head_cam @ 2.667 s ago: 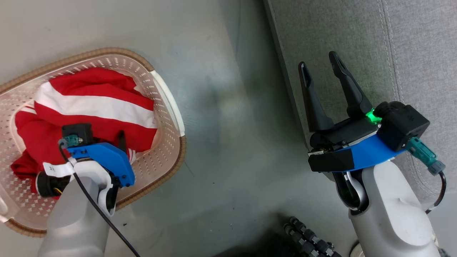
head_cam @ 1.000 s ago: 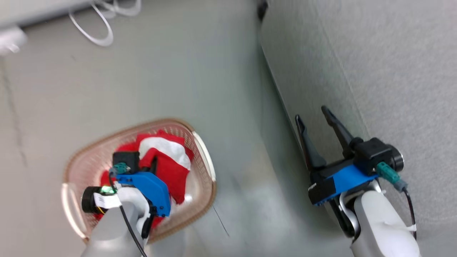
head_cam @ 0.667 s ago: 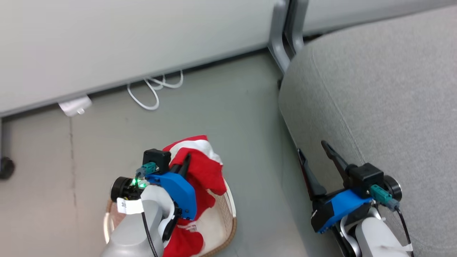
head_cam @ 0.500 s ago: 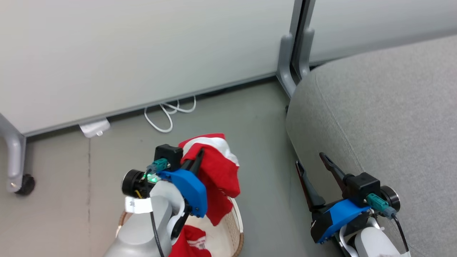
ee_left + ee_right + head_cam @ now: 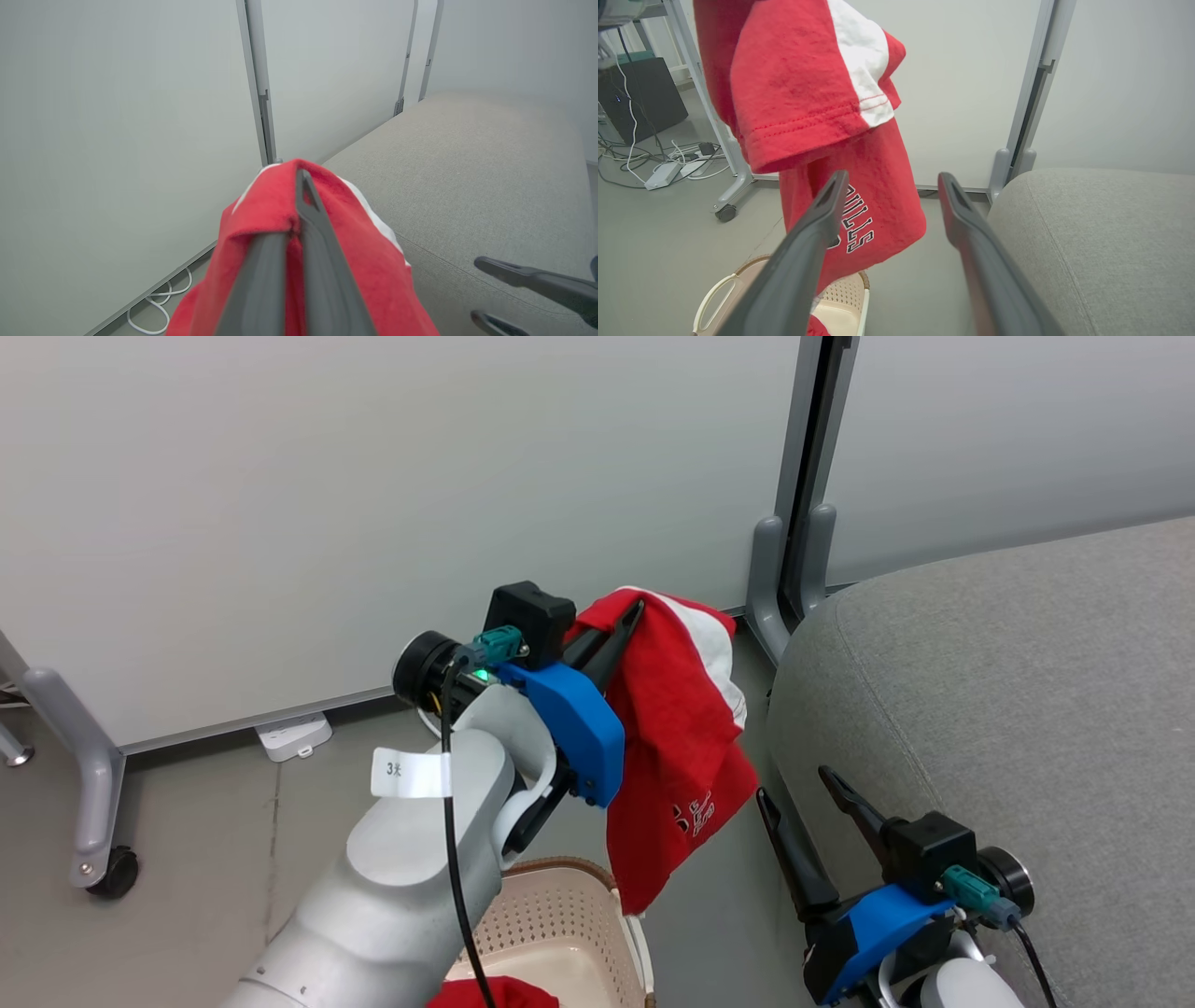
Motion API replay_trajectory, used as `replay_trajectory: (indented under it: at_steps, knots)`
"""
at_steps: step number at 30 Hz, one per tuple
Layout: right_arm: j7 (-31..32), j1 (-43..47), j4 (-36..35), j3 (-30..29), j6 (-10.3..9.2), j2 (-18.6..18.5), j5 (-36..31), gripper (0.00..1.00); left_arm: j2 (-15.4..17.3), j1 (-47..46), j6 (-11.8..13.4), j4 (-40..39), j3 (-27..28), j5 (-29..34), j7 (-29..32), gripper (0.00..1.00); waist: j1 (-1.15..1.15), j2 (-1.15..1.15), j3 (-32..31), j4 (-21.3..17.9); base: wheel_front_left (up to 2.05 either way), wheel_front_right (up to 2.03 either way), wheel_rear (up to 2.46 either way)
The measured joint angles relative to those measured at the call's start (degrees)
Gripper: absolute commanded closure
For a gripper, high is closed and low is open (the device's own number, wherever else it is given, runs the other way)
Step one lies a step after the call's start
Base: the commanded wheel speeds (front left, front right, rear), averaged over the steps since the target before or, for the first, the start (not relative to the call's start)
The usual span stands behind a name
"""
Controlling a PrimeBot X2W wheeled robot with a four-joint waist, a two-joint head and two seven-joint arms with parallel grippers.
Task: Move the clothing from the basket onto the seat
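the left gripper (image 5: 633,612) is clenched on a soft red garment (image 5: 686,737), its two long dark fingers (image 5: 322,261) pressed together with a fold of the knit pinched between them. the cloth drapes from the tips in loose, heavy folds, with a broad white panel near the top, a stitched hem, and blocky white lettering low down. it hangs in the air above the basket (image 5: 569,910), near the rounded corner of the seat (image 5: 1008,691) but apart from it.

the basket sits on the smooth grey floor (image 5: 205,859): cream plastic walls pierced with rows of small holes, under a brown woven-look rim. a second red garment (image 5: 495,994) lies crumpled inside.

the seat is a big cushion in light grey, coarse-woven fabric, with soft curved edges and a seam.

the right gripper (image 5: 795,784) is released, its tapered fingers spread in a v, grasping nothing, low beside the seat's flank.

behind stand matte pale partition panels (image 5: 280,476) joined by a grey metal post (image 5: 812,467).
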Motion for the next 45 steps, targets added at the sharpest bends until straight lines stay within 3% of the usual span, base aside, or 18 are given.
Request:
replay_trajectory:
  at_steps: [11,27,38,45]
  knots:
    - [0.80,0.87,-1.43,1.00,0.00,0.00,0.18,0.00,0.31,0.07,0.57,-1.13,-0.14,-0.85,0.27,1.00,0.01,0.00,0.47,-0.81,0.00,0.00,0.00]
    - [4.93,-4.48,-3.50,9.85,0.00,0.00,1.72,0.00,0.29,0.85,1.36,-1.26,-0.97,-1.81,0.03,1.00,0.01,0.00,2.15,-0.77,0.00,0.00,0.00]
    - [5.68,-12.67,5.11,11.80,0.00,0.01,-0.12,0.00,0.10,0.69,1.38,-1.87,-2.63,-3.02,-0.05,1.00,0.01,0.00,2.84,0.25,0.00,0.00,0.00]
    - [3.63,-17.05,12.25,11.85,0.00,-0.01,2.32,0.00,0.03,0.26,1.45,-2.46,-3.89,-4.08,0.15,1.00,0.01,0.00,2.96,0.82,0.00,0.00,0.00]
